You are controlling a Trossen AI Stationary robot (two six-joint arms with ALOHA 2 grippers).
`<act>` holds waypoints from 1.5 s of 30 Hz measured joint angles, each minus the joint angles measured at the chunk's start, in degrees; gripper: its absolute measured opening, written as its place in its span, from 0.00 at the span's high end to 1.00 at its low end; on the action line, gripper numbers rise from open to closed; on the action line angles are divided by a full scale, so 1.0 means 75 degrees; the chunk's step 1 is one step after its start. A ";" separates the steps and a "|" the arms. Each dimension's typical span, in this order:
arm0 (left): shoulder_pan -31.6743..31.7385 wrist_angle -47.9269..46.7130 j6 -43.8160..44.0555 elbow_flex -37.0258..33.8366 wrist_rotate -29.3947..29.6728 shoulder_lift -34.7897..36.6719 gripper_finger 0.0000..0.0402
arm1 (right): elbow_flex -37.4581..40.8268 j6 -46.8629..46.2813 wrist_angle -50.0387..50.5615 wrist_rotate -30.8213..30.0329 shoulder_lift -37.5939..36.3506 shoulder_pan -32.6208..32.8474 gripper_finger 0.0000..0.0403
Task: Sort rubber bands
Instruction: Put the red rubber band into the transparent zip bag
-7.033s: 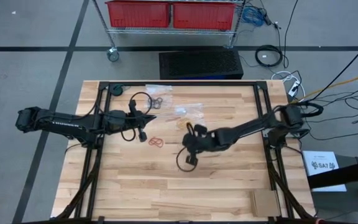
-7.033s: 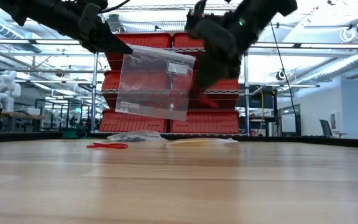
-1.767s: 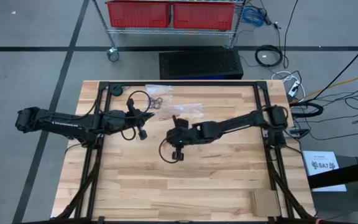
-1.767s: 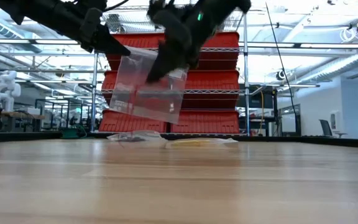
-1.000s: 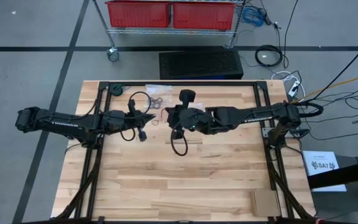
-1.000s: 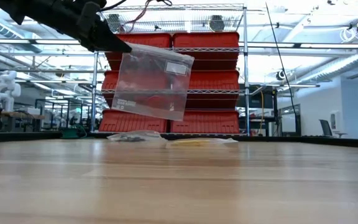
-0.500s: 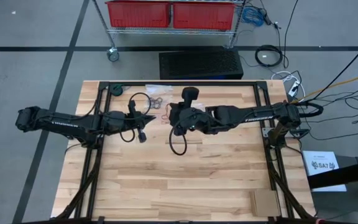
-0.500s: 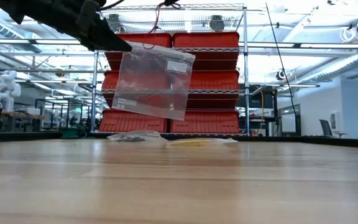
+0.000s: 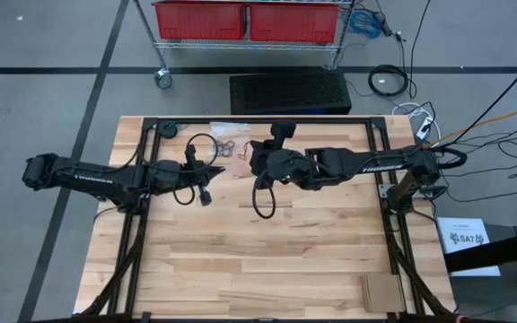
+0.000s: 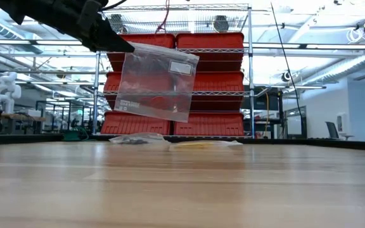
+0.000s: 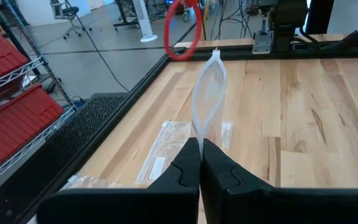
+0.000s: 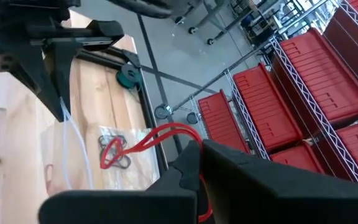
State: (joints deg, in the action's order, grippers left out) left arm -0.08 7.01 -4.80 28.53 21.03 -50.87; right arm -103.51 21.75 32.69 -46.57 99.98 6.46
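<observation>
Rubber bands concern us here. On the left we see the left pincer (image 10: 116, 43) pinched on the top edge of a clear bag (image 10: 157, 82), which hangs above the table (image 9: 267, 242). Near the middle, the right pincer (image 12: 197, 163) is pressed shut on a red band (image 12: 138, 144), held up over the bag's mouth. Beyond, more bags (image 9: 229, 136) with bands lie flat near the table's far edge.
</observation>
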 joint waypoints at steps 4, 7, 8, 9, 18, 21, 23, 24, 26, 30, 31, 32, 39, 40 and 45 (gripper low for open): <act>0.0000 0.0000 0.0003 0.0000 -0.0002 0.0000 1.00 | -0.0005 -0.0134 0.0182 0.0043 0.0023 0.0000 1.00; -0.0001 -0.0001 0.0003 0.0000 0.0001 0.0000 1.00 | -0.0005 -0.0313 0.0398 0.0051 0.0041 0.0000 1.00; 0.0000 0.0000 0.0003 0.0000 0.0001 0.0000 1.00 | -0.0005 -0.0370 0.0447 0.0055 0.0043 0.0000 1.00; -0.0001 0.0000 0.0003 0.0000 0.0001 0.0000 1.00 | -0.0005 -0.0402 0.0468 0.0052 0.0044 0.0000 1.00; 0.0000 0.0000 0.0003 0.0000 0.0001 -0.0001 1.00 | -0.0005 -0.0696 0.0655 0.0099 0.0072 0.0000 1.00; 0.0000 0.0000 0.0003 0.0000 0.0001 -0.0002 1.00 | 0.0001 -0.0860 0.0818 0.0466 0.0139 -0.0015 1.00; 0.0000 0.0000 0.0003 0.0000 0.0000 0.0000 1.00 | 0.0001 -0.0863 0.0868 0.0477 0.0203 -0.0012 1.00; 0.0000 0.0000 0.0003 0.0000 -0.0002 0.0000 1.00 | 0.0003 -0.0847 0.0880 0.0464 0.0240 -0.0012 1.00; -0.0002 0.0000 0.0003 0.0000 0.0001 -0.0003 1.00 | 0.0007 -0.0836 0.0903 0.0460 0.0265 -0.0015 1.00; -0.0001 0.0000 0.0003 0.0000 0.0000 -0.0001 1.00 | 0.0009 -0.0838 0.0931 0.0451 0.0259 -0.0015 1.00; 0.0000 0.0000 0.0003 0.0000 0.0001 -0.0003 1.00 | 0.0008 -0.0842 0.0938 0.0452 0.0259 -0.0015 1.00; 0.0000 0.0000 0.0003 0.0000 -0.0001 0.0000 1.00 | 0.0009 -0.0853 0.0952 0.0453 0.0259 -0.0013 1.00; -0.0001 0.0004 0.0006 0.0000 0.0000 -0.0002 1.00 | 0.0006 -0.1040 0.1098 0.1075 0.0532 -0.0091 1.00; -0.0002 0.0010 0.0006 0.0000 -0.0002 -0.0002 1.00 | 0.0006 -0.1041 0.1095 0.1078 0.0594 -0.0105 1.00; -0.0003 0.0015 0.0006 0.0000 0.0001 -0.0001 1.00 | 0.0006 -0.1278 0.1209 0.1588 0.0843 -0.0253 1.00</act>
State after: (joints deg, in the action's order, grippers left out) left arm -0.10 7.11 -4.75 28.53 21.04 -50.88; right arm -103.46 12.17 41.76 -34.66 106.31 4.56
